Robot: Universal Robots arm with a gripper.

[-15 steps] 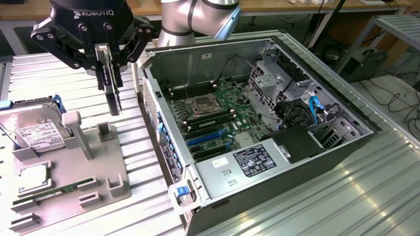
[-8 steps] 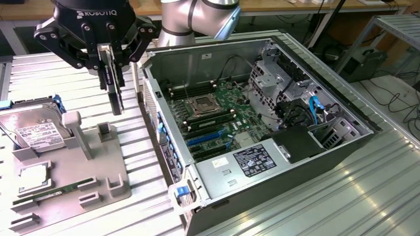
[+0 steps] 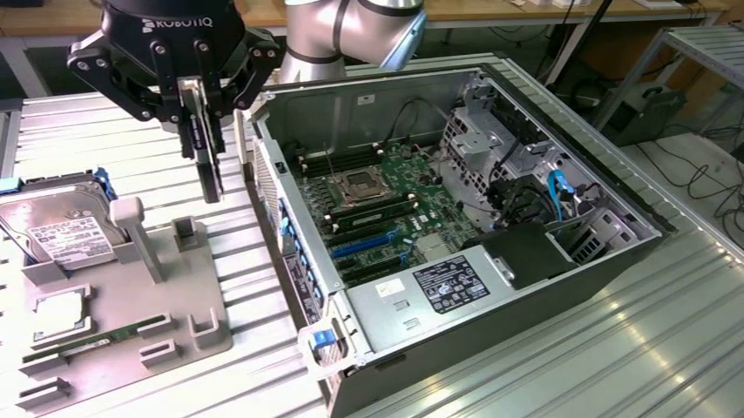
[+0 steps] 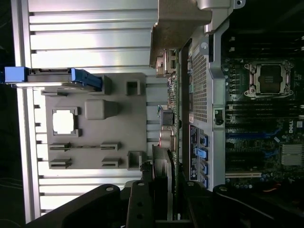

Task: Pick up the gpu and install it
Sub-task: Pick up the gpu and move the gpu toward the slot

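My gripper [image 3: 200,103] is shut on the gpu [image 3: 209,161], which hangs edge-on as a dark slim card below the fingers. It is held in the air above the slatted table, between the grey parts holder [image 3: 139,305] and the open computer case [image 3: 348,104], just outside the case's side wall. In the wrist view the gpu [image 4: 172,118] runs away from the gripper [image 4: 164,187], with its metal end bracket [image 4: 180,28] at the far end. The motherboard [image 3: 384,200] lies inside the case with blue expansion slots [image 3: 358,246].
The holder carries a silver hard drive [image 3: 58,228], a square processor [image 3: 58,315] and a narrow green RAM stick [image 3: 93,346]. Grey posts [image 3: 131,228] stand up from it. Inside the case are a power supply [image 3: 448,283], drive cages [image 3: 500,131] and cables.
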